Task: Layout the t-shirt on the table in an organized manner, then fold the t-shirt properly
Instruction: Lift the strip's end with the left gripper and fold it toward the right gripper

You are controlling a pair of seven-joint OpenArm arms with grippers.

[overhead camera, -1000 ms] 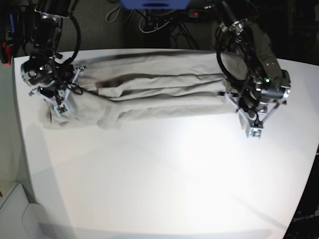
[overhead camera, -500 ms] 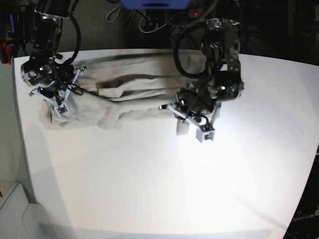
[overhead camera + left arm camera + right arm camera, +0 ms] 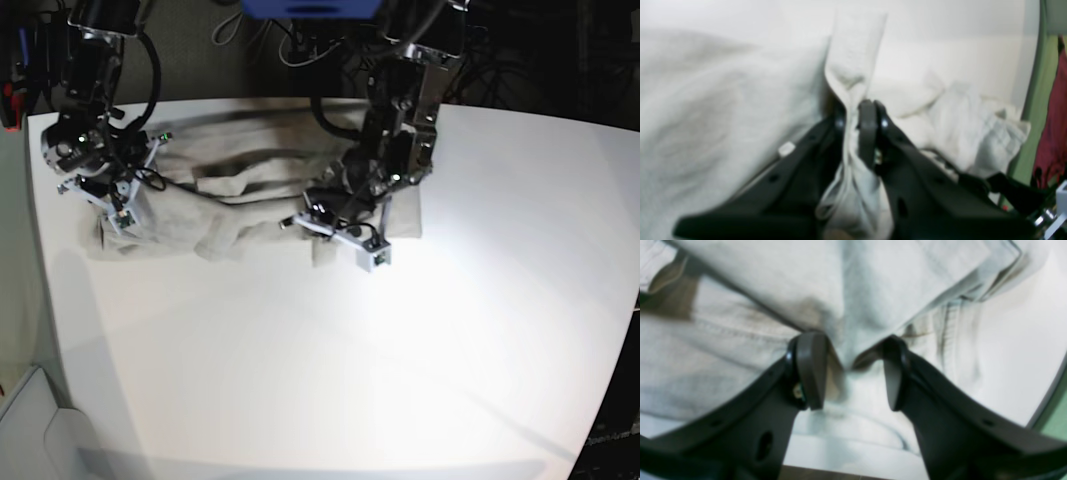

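left gripper [image 3: 857, 110] clamps a t-shirt [image 3: 250, 190] edge mid-shirt, long axis running toward the half-spread right gripper [image 3: 848, 373] over the other end

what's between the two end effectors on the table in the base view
In the base view, only the t-shirt lies between the right end effector and the left end effector: a rumpled band of cloth across the table, with nothing else there.

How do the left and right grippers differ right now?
The left gripper is shut, pinching a bunch of the t-shirt; the right gripper stands open, its jaws straddling a fold. In the base view, left is mid-table, right near the edge. Both are at the shirt.
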